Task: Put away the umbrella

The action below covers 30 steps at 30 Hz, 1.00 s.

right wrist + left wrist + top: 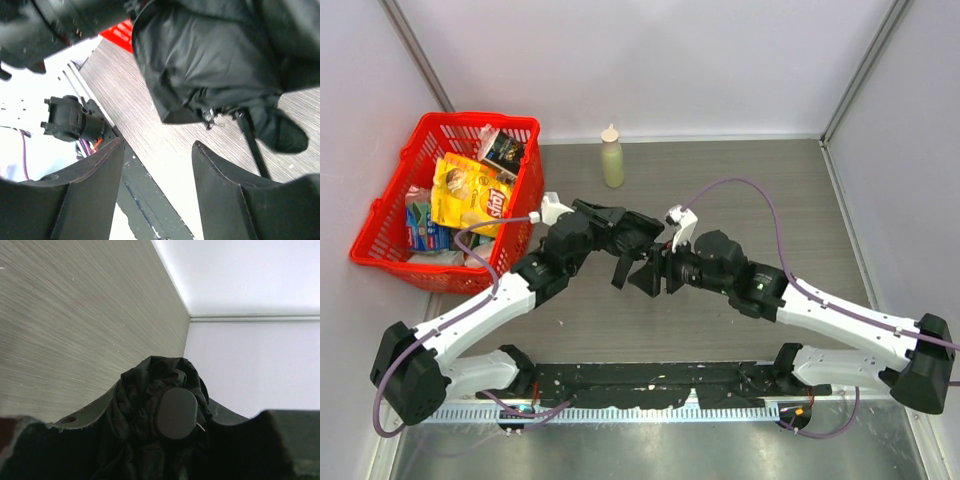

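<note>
We record a grey, finely wood-grained bench (740, 190) with a red plastic lattice basket (475, 118) of glossy snack packets at its far left corner. A pale, soft-shouldered squeeze bottle (611, 160) stands upright near the back wall. The black fabric compact umbrella (210, 65) is at mid-bench, between the two arms and well apart from the basket. Its matt canopy is crumpled into loose, irregular folds, and a thin black metal shaft (252, 145) runs out from beneath the cloth. The left wrist view shows a smooth oval black cap (175, 412) seated in the bunched fabric. The left tool (620, 240) is clamped on that bundle, with cloth filling the space between its jaws. The right tool (157, 145) stands wide apart with bare bench showing between its dark, flat-faced fingers (95, 190). It grips nothing, and the canopy lies just beyond its tips. We cannot tell whether the shaft touches the nearer finger.
</note>
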Each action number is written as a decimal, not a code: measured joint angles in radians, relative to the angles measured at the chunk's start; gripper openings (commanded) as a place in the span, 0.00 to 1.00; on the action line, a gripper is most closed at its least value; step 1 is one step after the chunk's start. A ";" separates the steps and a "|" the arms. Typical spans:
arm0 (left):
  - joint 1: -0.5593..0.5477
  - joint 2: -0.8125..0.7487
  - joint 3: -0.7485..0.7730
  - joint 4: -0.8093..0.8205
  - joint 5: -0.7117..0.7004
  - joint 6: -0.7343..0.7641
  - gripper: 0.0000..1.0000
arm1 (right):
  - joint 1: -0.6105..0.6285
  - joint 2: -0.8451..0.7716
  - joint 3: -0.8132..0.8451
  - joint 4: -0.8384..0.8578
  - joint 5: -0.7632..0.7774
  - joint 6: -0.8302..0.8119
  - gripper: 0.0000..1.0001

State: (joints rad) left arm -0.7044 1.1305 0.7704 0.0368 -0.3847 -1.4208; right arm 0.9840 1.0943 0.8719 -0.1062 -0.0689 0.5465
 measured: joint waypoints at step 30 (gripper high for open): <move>0.032 -0.032 0.065 -0.050 0.048 -0.249 0.00 | 0.073 0.118 -0.108 0.383 0.094 -0.285 0.01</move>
State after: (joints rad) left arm -0.6720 1.0988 0.8356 -0.0132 -0.3367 -1.6699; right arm 1.0573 1.2125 0.7643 0.2764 0.0250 0.2611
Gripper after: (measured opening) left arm 0.442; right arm 0.025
